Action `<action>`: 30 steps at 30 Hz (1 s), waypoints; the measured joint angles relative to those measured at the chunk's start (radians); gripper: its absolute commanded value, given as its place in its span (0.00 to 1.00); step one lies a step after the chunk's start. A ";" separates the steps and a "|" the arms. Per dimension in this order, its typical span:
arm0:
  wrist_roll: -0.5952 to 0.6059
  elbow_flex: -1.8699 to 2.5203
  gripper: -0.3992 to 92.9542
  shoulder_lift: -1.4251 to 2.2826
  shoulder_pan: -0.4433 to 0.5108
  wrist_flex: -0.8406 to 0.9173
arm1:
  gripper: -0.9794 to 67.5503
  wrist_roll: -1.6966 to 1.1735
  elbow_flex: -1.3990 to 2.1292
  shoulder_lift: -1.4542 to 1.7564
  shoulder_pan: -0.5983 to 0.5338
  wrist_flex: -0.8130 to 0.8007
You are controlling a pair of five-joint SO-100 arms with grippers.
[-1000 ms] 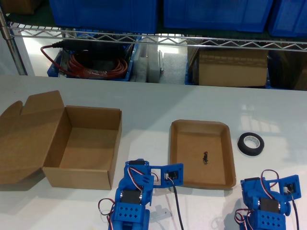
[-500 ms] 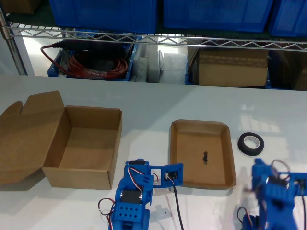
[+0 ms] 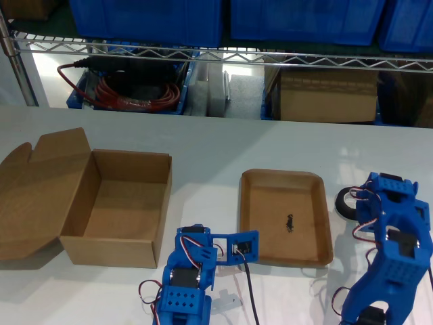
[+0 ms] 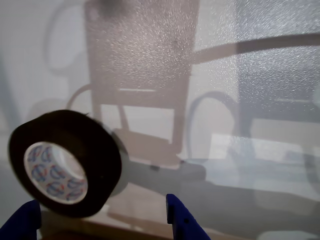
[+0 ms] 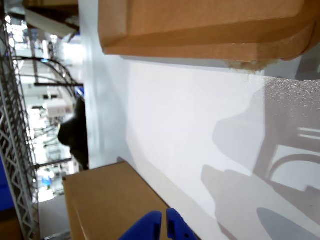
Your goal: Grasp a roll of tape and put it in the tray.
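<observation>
Beside the tray (image 3: pixel 270 186), the roll of tape (image 4: pixel 65 170) before my first gripper's (image 4: pixel 102 220) wide jaws.

You are looking at a workshop or storeroom. At twelve o'clock in the exterior view a wire metal shelf (image 3: pixel 223 55) holds big blue plastic bins (image 3: pixel 145 19). Under it, at eleven o'clock, sits a coil of red cable (image 3: pixel 132 91), and at one o'clock a closed cardboard carton (image 3: pixel 328 95). A plain white table (image 3: pixel 216 145) fills the front.
</observation>
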 measured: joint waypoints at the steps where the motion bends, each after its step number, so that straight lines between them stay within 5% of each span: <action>1: 0.000 0.000 0.01 0.000 0.000 0.000 | 0.53 0.006 -0.032 -0.034 0.000 0.008; 12: 0.000 0.000 0.01 0.000 0.000 0.000 | 0.50 0.009 -0.264 -0.265 -0.015 0.048; 15: 0.000 0.000 0.01 0.000 0.000 0.000 | 0.37 0.009 -0.288 -0.288 -0.031 0.048; 18: 0.000 0.000 0.01 0.000 0.000 0.000 | 0.02 0.014 -0.328 -0.318 -0.034 0.049; 30: 0.000 0.000 0.01 0.000 0.000 0.000 | 0.01 0.034 -0.388 -0.342 -0.021 0.055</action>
